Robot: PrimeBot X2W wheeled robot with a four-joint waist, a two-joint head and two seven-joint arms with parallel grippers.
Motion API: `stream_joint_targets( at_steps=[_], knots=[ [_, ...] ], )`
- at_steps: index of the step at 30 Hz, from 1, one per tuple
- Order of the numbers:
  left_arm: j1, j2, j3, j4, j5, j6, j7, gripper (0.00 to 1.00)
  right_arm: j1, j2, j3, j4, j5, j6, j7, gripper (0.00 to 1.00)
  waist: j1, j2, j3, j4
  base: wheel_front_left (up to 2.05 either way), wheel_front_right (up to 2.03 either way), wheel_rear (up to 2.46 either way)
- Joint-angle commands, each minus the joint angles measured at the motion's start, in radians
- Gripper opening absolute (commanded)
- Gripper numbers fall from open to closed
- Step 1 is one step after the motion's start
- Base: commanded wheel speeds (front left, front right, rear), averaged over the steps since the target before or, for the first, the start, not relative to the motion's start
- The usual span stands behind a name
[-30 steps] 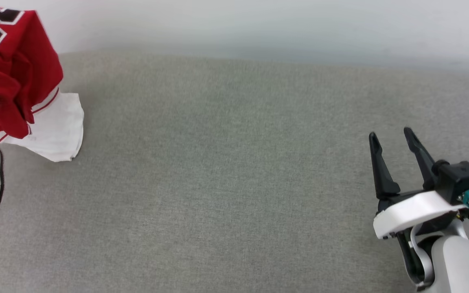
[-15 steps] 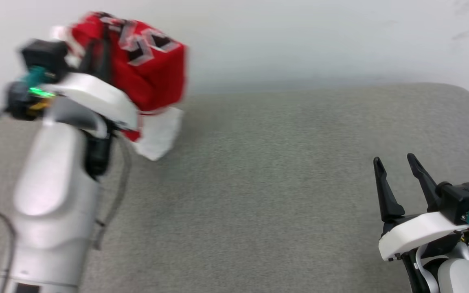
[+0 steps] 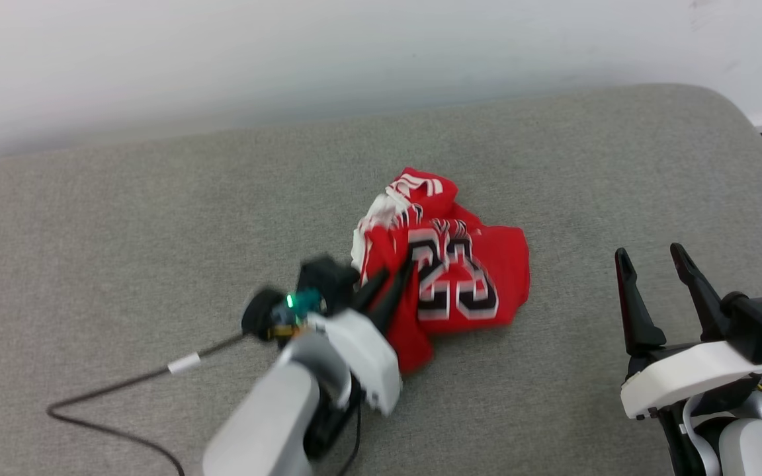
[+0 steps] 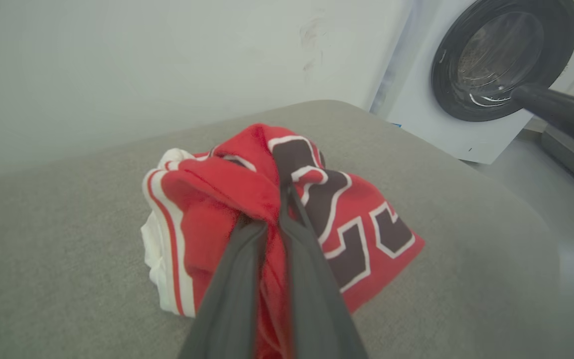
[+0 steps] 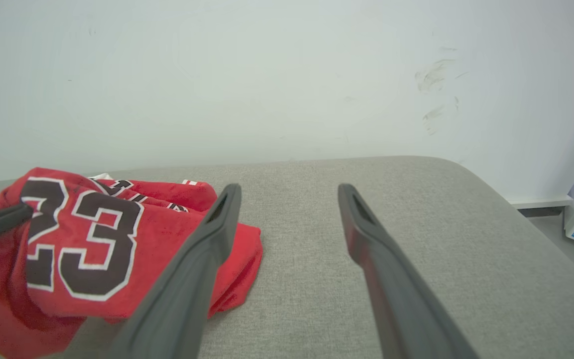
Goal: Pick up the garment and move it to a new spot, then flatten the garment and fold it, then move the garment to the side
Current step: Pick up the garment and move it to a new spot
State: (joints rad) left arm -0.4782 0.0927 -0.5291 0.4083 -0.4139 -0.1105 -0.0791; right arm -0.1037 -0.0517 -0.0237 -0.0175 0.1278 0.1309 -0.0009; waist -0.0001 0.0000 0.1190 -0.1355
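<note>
A white wall (image 3: 288,53) stands behind a broad grey fabric surface (image 3: 156,231) with a rounded far right corner. In the left wrist view, a washing machine (image 4: 466,75) stands beyond that corner.

The garment (image 3: 467,277) lies crumpled in a red heap near the middle of the surface, well apart from every edge. Its black "23" faces up, and white sleeve cloth shows on the far left side.

The left gripper (image 3: 397,274) is pressed together, pinching a fold at the heap's left side. The right gripper (image 3: 649,252) hovers spread and empty by the near right edge.

A thin black cable (image 3: 123,390) trails toward the near left edge.

The garment seems to have reached its new spot but is not yet released. Flattening, folding and moving it aside remain.
</note>
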Motion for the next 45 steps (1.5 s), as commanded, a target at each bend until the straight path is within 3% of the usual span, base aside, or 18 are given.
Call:
stream_joint_targets(
  at_steps=[1,8,9,10,21,34,45],
  knots=[
    [0.032,0.007,-0.007,0.005,-0.002,0.0,0.009,0.0,-0.006,0.002,0.0,0.003,0.002,0.0,-0.007,1.0,0.0001,0.0,0.009,0.005,0.0,0.0,0.0],
    [0.174,0.049,-0.063,0.043,0.006,0.006,0.047,0.0,-0.022,0.002,0.01,0.013,0.005,0.0,-0.01,1.0,0.0001,0.0,0.026,0.039,0.0,0.0,0.0],
    [0.185,0.049,-0.068,0.044,0.003,0.004,0.048,0.28,-0.025,0.002,0.009,0.014,0.005,0.0,-0.011,1.0,0.0001,0.0,0.027,0.045,0.0,0.0,0.0],
    [0.192,0.052,-0.071,0.044,0.003,0.003,0.044,1.0,-0.027,0.001,0.008,0.018,0.005,0.0,-0.012,1.0,0.0001,0.0,0.025,0.05,0.0,0.0,0.0],
    [0.189,0.051,-0.004,-0.07,0.032,0.099,-0.146,1.0,0.008,0.001,-0.016,0.031,0.0,0.0,-0.008,1.0,0.0001,0.0,-0.063,0.103,0.0,0.0,0.0],
    [0.254,0.125,0.178,-0.132,-0.03,0.225,-0.174,1.0,0.071,0.001,-0.018,0.02,0.007,0.0,0.016,1.0,0.0001,0.0,-0.131,0.117,0.0,0.0,0.0],
    [0.351,0.188,0.207,-0.176,-0.039,0.253,-0.156,1.0,0.124,0.002,0.009,0.014,0.015,0.0,0.029,1.0,0.0001,0.0,-0.153,0.108,0.0,0.0,0.0]
  ],
)
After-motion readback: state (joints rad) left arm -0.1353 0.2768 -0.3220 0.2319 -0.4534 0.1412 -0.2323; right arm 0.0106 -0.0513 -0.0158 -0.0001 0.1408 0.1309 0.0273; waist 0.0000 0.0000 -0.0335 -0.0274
